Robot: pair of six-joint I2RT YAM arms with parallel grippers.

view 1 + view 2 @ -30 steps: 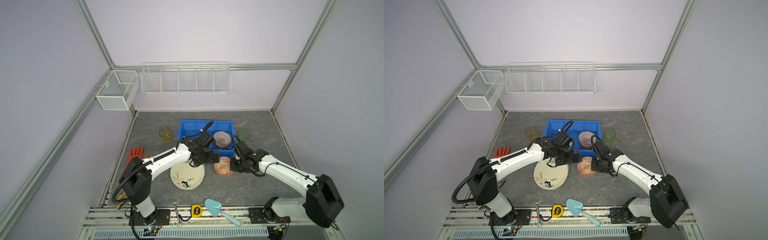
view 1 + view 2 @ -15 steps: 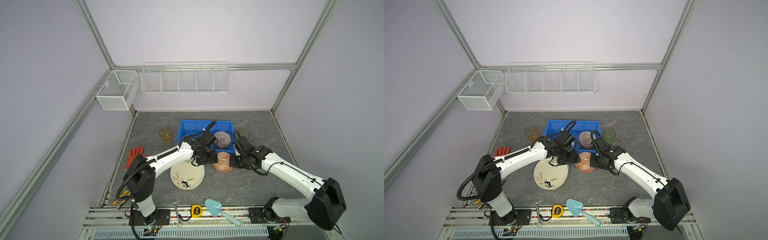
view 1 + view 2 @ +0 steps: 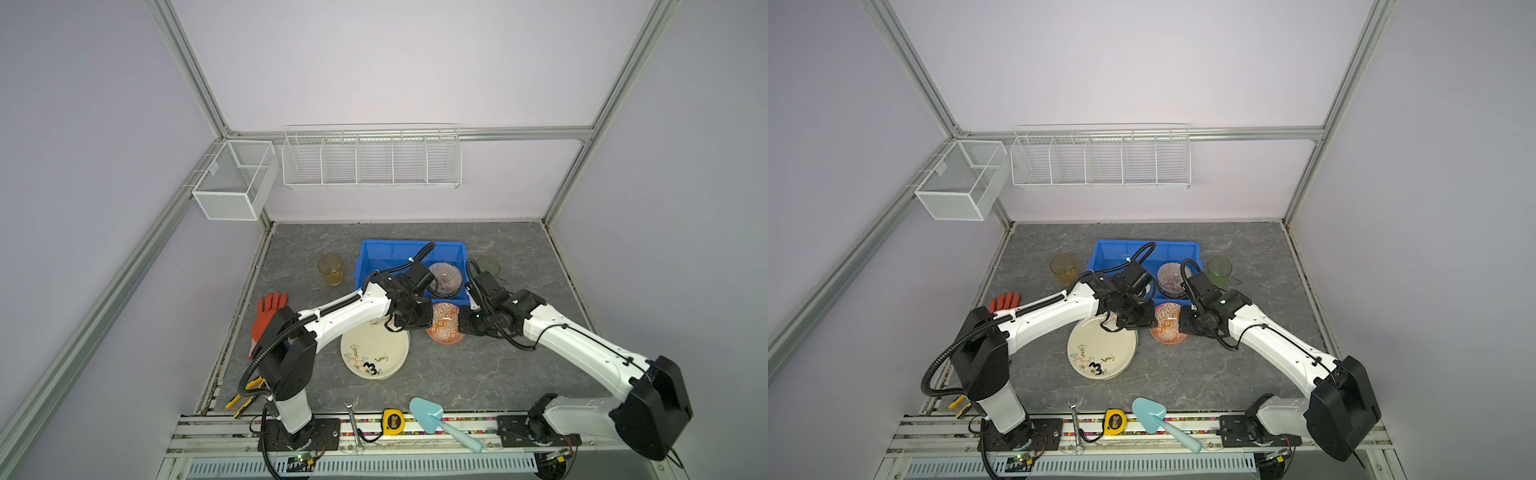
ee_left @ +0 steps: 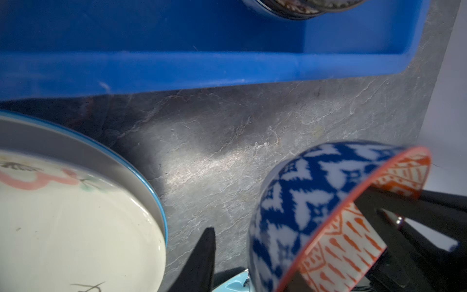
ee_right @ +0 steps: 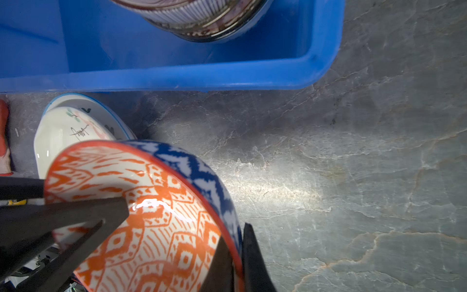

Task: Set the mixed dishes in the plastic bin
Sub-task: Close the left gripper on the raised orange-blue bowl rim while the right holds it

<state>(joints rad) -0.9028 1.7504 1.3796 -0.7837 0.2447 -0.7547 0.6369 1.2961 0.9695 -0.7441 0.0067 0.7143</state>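
Bowl pickup: the right gripper [image 3: 460,328] clamps the tilted orange-and-blue bowl [image 3: 444,329], the left gripper [image 3: 424,322] straddles its left rim, jaws apart; next probably calls for lifting it over the near wall into the blue bin [image 3: 411,243].

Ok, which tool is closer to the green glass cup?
Right. The right tool grips the rim of the orange bowl on the side toward the green glass cup; the left tool is at the bowl's opposite side, farther away.

left arm [image 3: 345,316] and right arm [image 3: 582,353] reach to centre | left fingers [image 4: 204,252] parted | right fingers [image 5: 252,265] pinched on bowl [image 5: 156,227] rim
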